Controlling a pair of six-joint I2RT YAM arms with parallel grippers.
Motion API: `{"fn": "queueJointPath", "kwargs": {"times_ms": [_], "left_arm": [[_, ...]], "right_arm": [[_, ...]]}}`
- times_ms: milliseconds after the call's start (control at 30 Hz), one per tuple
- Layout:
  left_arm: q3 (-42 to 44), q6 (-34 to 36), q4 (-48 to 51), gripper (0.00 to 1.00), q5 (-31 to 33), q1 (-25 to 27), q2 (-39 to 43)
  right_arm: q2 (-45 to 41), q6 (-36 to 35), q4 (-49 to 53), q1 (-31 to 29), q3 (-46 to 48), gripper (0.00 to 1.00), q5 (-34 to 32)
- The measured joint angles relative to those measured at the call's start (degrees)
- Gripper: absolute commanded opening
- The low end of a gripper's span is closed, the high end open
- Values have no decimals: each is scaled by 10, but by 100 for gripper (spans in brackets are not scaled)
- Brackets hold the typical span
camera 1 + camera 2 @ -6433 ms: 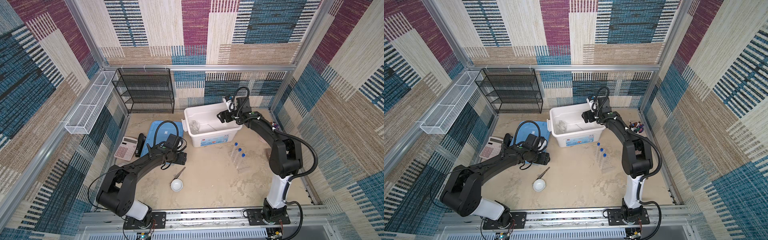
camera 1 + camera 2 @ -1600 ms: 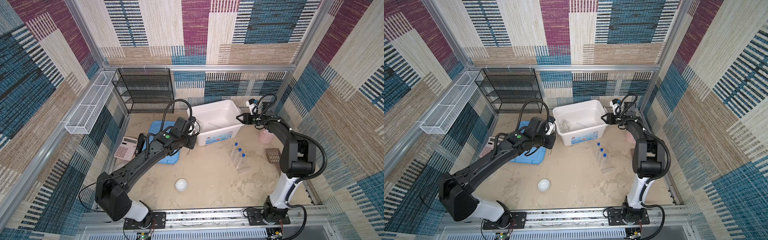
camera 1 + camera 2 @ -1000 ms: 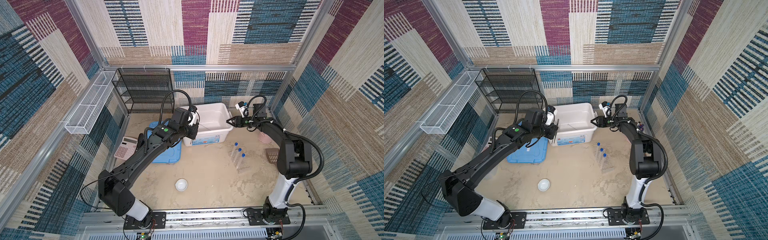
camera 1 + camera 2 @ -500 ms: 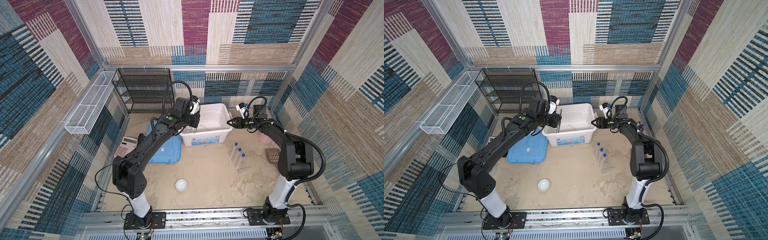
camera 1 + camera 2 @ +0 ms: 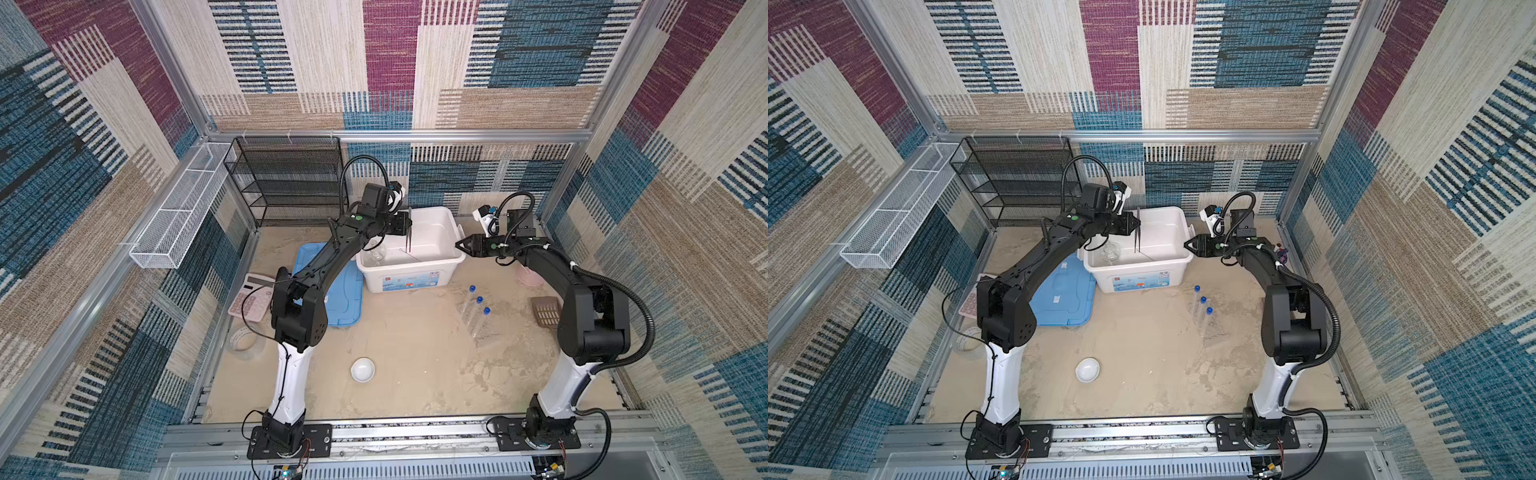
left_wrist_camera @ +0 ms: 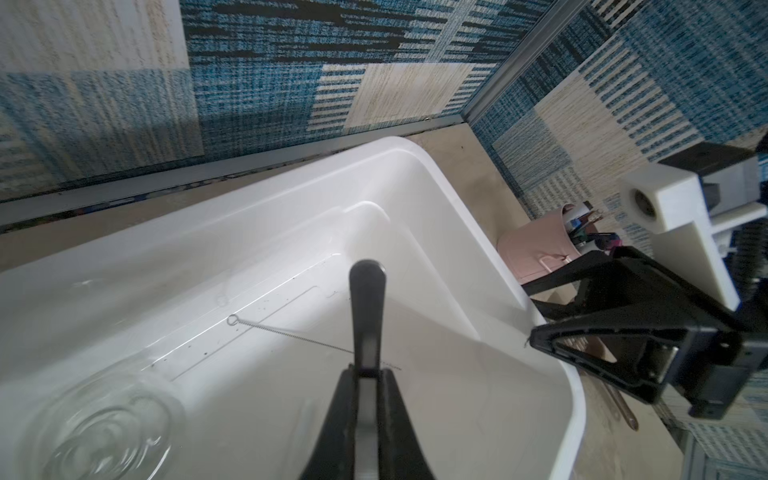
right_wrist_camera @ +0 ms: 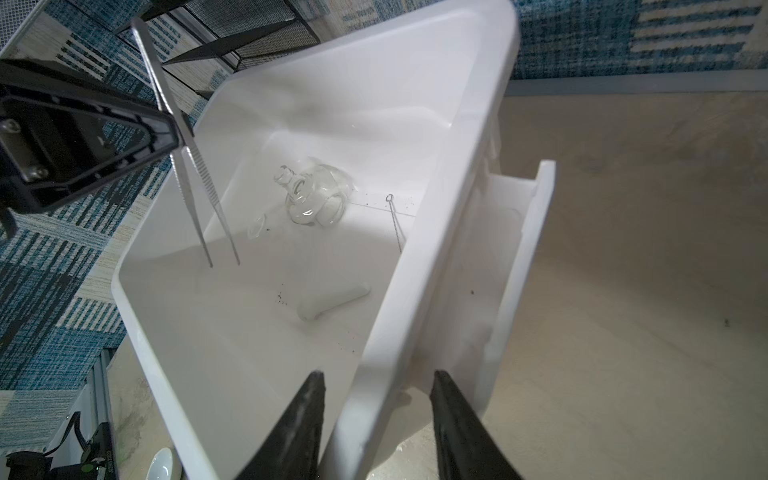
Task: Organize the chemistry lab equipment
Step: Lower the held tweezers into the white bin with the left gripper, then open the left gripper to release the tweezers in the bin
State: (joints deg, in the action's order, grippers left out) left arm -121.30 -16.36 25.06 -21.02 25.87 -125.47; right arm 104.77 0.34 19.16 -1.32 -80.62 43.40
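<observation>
My left gripper (image 5: 407, 222) (image 6: 368, 372) is shut on the metal tweezers (image 5: 409, 235) (image 7: 187, 166), which hang tips-down over the white bin (image 5: 415, 264) (image 5: 1142, 262). Clear glass vessels (image 7: 316, 195) (image 6: 104, 428) lie in the bin with a thin wire brush (image 6: 291, 336) (image 7: 395, 224). My right gripper (image 5: 457, 244) (image 7: 376, 374) is open and straddles the bin's right rim, one finger inside and one outside. Three blue-capped test tubes (image 5: 478, 307) (image 5: 1202, 309) lie on the sandy floor. The white dish (image 5: 362, 369) (image 5: 1087, 370) sits near the front.
A blue lid (image 5: 332, 291) and a pink calculator (image 5: 249, 295) lie left of the bin. A brown scoop (image 5: 545, 309) and a pink cup (image 5: 530, 276) are at the right. A black mesh rack (image 5: 291, 183) stands at the back left. A white stick-like piece (image 7: 332, 299) lies in the bin.
My left gripper has carried the tweezers up from the floor and right, to above the bin. The bin slid left with my right gripper at its rim and has since settled.
</observation>
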Motion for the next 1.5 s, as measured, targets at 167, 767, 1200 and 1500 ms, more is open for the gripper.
{"fn": "queueJointPath", "kwargs": {"times_ms": [167, 767, 1200, 1500], "left_arm": [[-19, -34, -17, 8, -43, 0, -42], [-125, -79, 28, 10, -106, 0, -167], [-141, -90, 47, 14, -107, -1, -207], [-155, -89, 68, 24, -104, -1, -224]], "right_arm": [[-3, -2, 2, 0, 1, 44, -4], [-7, -2, 1, 0, 7, 43, -5], [-7, -2, 1, 0, 7, 43, -5], [-6, -2, 0, 0, 7, 42, -5]]}}
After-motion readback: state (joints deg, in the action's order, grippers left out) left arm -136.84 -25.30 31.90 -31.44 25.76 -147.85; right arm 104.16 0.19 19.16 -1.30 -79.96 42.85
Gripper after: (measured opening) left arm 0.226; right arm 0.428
